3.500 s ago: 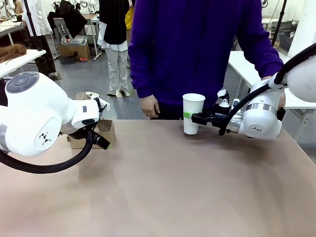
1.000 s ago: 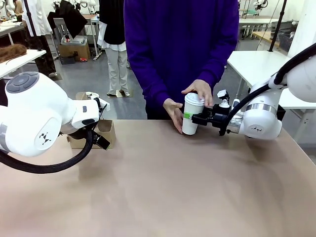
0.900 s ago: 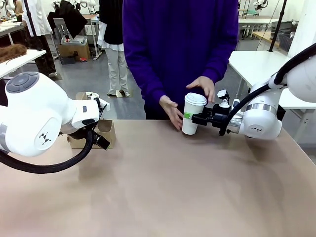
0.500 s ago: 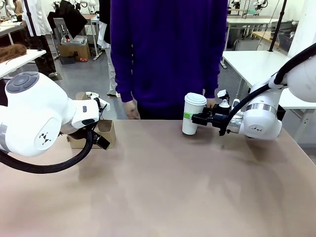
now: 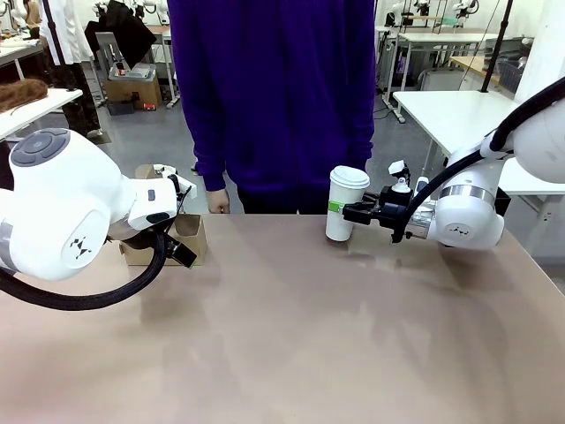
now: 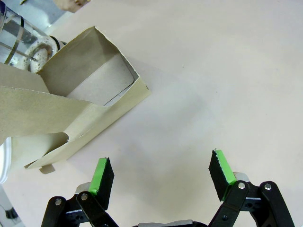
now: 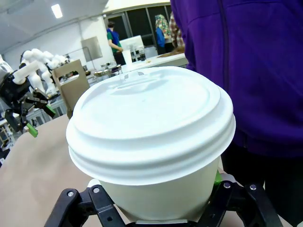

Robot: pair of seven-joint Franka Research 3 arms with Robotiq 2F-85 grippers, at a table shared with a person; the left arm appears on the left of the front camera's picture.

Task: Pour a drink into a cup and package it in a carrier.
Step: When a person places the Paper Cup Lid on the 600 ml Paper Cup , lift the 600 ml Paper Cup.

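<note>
Found the right gripper clenched on the cup, green pads pressed to its lower wall from the side. Saw the cup upright near the far edge of the table, capped with a white domed lid; could not tell whether its base rested on the surface or hung just above it. In the right wrist view, looked down on that lid, with 2 black fingers hugging the cup's wall on either side.

Noted a person in a purple top standing just behind the table, 1 hand hanging at the far edge, well apart from the cup.

Found the left gripper released, its 2 green pads spread wide over bare table and touching nothing. Saw the carrier just beyond those pads, brown cardboard lying on the table. Made out a clear glass pot with a metal band just past the carrier; could not make out the drink inside. In the front view, placed the carrier at the table's far left, partly hidden behind the left arm, well apart from the cup.
</note>
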